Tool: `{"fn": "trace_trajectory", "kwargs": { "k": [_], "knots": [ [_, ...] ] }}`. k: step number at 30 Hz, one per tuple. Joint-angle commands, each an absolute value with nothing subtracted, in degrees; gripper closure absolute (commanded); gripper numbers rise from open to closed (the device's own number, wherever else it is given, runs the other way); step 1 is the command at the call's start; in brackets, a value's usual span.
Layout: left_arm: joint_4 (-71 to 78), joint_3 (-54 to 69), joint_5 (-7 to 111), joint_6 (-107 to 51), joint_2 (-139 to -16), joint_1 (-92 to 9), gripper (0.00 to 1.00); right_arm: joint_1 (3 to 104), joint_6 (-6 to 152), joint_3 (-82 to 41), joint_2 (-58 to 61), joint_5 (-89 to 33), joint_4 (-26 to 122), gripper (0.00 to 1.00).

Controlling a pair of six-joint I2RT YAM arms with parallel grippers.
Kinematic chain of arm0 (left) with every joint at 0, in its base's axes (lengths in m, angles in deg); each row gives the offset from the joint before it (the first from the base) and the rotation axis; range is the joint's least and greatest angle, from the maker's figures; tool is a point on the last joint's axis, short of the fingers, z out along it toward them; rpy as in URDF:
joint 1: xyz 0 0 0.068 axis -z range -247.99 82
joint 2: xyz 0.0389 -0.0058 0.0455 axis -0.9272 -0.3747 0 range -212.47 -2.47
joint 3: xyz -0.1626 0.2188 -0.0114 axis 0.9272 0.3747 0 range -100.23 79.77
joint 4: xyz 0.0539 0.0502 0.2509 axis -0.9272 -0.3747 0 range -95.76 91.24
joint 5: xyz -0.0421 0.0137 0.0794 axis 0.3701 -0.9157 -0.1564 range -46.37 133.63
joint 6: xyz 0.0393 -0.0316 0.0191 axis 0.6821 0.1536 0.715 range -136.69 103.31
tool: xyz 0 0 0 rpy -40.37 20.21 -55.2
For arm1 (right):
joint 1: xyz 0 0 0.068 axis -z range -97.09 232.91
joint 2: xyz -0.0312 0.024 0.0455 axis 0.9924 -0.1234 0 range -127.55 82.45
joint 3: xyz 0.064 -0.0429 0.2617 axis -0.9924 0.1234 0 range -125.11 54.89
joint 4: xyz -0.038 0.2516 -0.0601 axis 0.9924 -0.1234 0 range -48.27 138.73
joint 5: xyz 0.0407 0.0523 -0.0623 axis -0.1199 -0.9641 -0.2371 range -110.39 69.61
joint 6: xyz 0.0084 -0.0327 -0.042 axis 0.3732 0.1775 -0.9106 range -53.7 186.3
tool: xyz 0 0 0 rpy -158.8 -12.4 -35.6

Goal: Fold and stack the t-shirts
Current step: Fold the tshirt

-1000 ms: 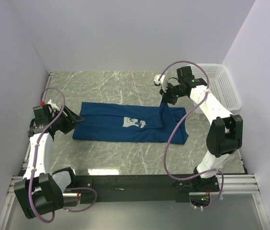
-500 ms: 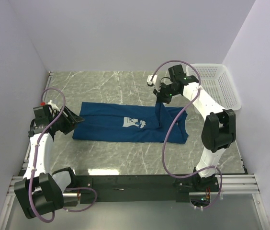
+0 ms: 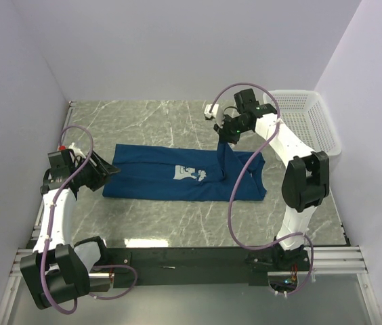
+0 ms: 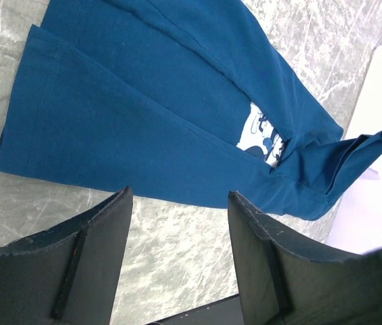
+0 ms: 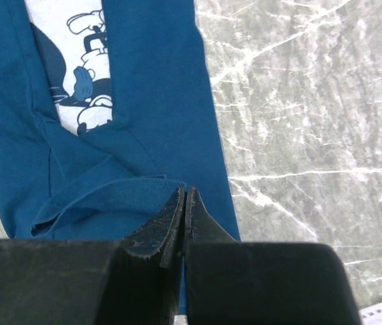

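The right gripper (image 3: pixel 226 139) apparently pinched the t-shirt (image 3: pixel 157 179)'s raised right end; the shirt stretched leftward toward the open left gripper (image 3: pixel 109 168).

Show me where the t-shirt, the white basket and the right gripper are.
t-shirt (image 3: pixel 150 177): top view, flat left half.
white basket (image 3: pixel 311 119): top view, mesh side wall.
right gripper (image 5: pixel 185 193): right wrist view, closed tips on cloth.

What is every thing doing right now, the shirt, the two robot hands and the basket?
t-shirt: folded into a long strip on the table, right end lifted.
left gripper: open, holding nothing, near the shirt's left end.
right gripper: shut on the t-shirt, raised.
basket: upright, by the right wall.
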State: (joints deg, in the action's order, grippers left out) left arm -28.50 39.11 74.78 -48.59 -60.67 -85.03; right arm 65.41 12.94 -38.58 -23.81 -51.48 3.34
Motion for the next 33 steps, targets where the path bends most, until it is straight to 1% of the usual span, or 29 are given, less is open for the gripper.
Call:
{"fn": "trace_trajectory", "kwargs": {
  "k": [1,7,14,20,22,24,26,28,29,30,31,32,33],
  "knots": [
    [-26.6,39.4,76.1,-47.1,-59.3,-85.1,0.36,64.6,13.9,-41.8,-24.4,-50.8,3.6,1.0],
    [-26.6,39.3,76.4,-47.0,-59.6,-85.0,0.37,64.6,15.1,-42.3,-25.2,-49.0,4.5,1.0],
    [-26.6,39.4,76.3,-47.1,-59.7,-85.0,0.37,64.1,19.0,-41.4,-25.7,-45.4,10.2,0.93],
    [-26.5,39.3,76.5,-47.0,-60.0,-85.1,0.36,62.9,21.4,-41.3,-25.7,-42.1,13.3,0.92],
    [-26.5,39.5,76.5,-47.1,-60.0,-85.0,0.37,62.7,22.2,-41.6,-26.1,-40.6,13.9,0.8],
    [-26.5,39.5,76.6,-47.1,-60.0,-85.0,0.37,62.7,22.8,-41.4,-26.1,-39.7,14.4,0.64],
    [-26.4,39.4,76.7,-47.1,-60.0,-85.1,0.37,62.8,24.5,-39.3,-25.0,-37.0,17.9,0.57],
    [-26.5,39.4,76.7,-47.0,-60.0,-85.0,0.37,62.9,26.3,-38.0,-24.1,-31.7,20.3,0.53],
    [-26.4,39.5,76.7,-47.1,-60.0,-85.0,0.37,63.0,27.4,-37.1,-22.9,-30.0,23.0,0.49],
    [-26.4,39.5,76.8,-47.1,-60.0,-85.0,0.37,63.2,28.6,-36.2,-22.2,-29.3,23.2,0.49],
    [-26.4,39.5,76.9,-47.1,-60.0,-85.0,0.37,63.5,29.0,-35.8,-21.5,-31.8,22.7,0.49],
    [-26.4,39.4,76.9,-47.0,-59.9,-85.1,0.37,64.4,29.2,-35.5,-20.0,-35.0,19.1,0.49],
    [-26.4,39.5,76.9,-47.0,-59.7,-85.0,0.37,65.0,27.9,-35.3,-19.5,-40.9,15.7,0.49]
  ]
}}
